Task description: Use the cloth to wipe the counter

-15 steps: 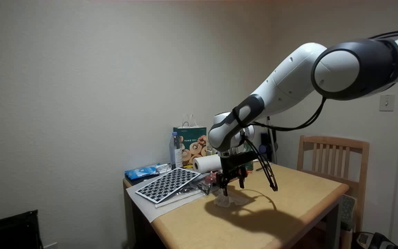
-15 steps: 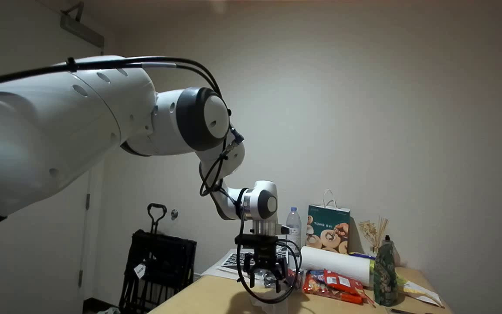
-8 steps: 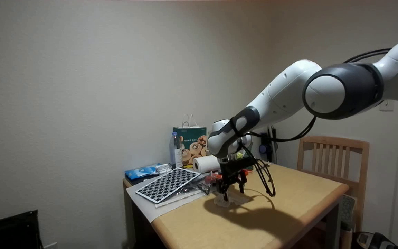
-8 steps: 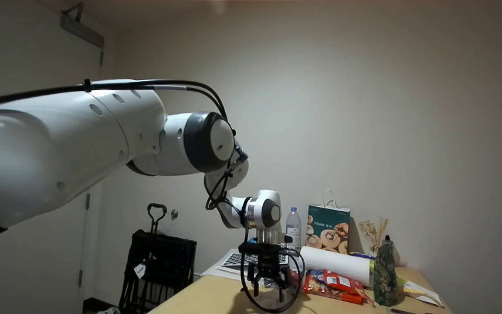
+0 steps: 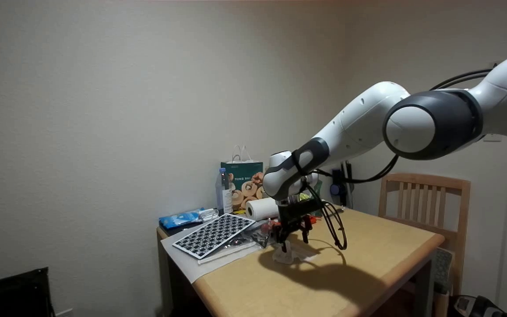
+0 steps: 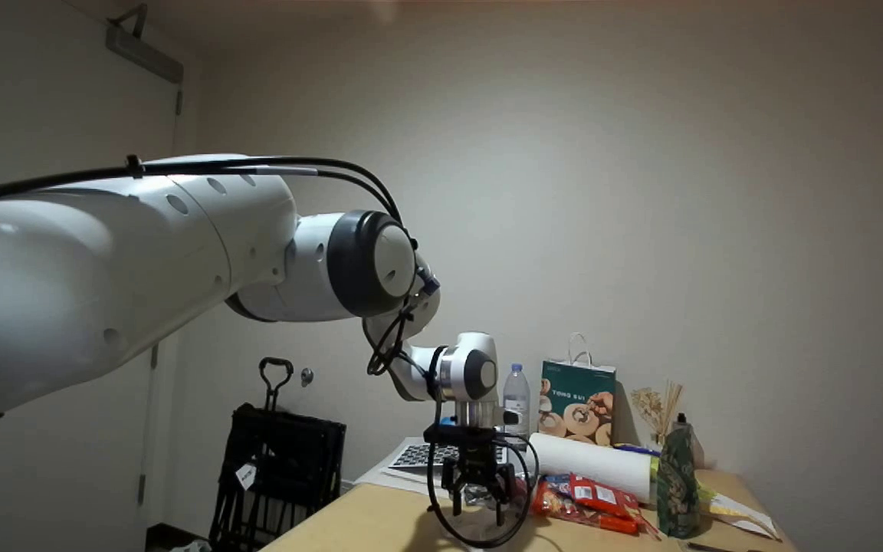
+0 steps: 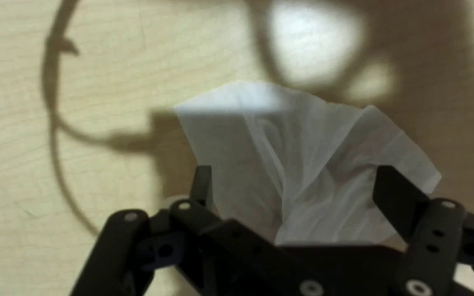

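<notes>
Over the cloth [image 7: 303, 160] the gripper [image 6: 478, 512] is spread wide; behind, a green bag [image 6: 576, 395] hides its contents

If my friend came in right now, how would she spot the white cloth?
Start at the tan table, then look below the open black gripper. The cloth lies there, thin and crumpled, unlike the flat white sheet or the round white roll.
</notes>
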Robot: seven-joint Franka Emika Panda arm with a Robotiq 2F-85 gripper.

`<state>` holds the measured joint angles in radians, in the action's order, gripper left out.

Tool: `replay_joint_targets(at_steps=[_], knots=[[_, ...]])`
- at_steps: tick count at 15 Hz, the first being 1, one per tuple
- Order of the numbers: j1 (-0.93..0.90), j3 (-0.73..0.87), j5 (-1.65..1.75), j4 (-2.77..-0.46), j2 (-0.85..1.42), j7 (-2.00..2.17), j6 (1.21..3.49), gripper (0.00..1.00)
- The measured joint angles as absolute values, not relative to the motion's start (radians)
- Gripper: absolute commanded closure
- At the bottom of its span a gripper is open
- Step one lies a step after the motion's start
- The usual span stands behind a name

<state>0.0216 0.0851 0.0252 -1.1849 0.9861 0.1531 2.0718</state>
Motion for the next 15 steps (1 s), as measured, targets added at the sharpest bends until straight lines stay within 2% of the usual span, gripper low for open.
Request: replay_joint_targets(at_steps=[1, 2, 3, 7, 13, 15], knots=[[0.022, 0.088, 0.025, -1.185, 0.989, 0.174, 2.083, 0.0], [0.022, 0.091, 0.025, -1.185, 0.992, 0.187, 2.089, 0.07], [0.022, 0.095, 0.025, -1.185, 0.996, 0.195, 2.092, 0.27], [0.027, 0.098, 0.025, -1.184, 1.009, 0.201, 2.094, 0.55], [0.027, 0.097, 0.025, -1.178, 1.016, 0.201, 2.088, 0.93], [0.027, 0.095, 0.025, -1.174, 1.014, 0.198, 2.041, 0.99]])
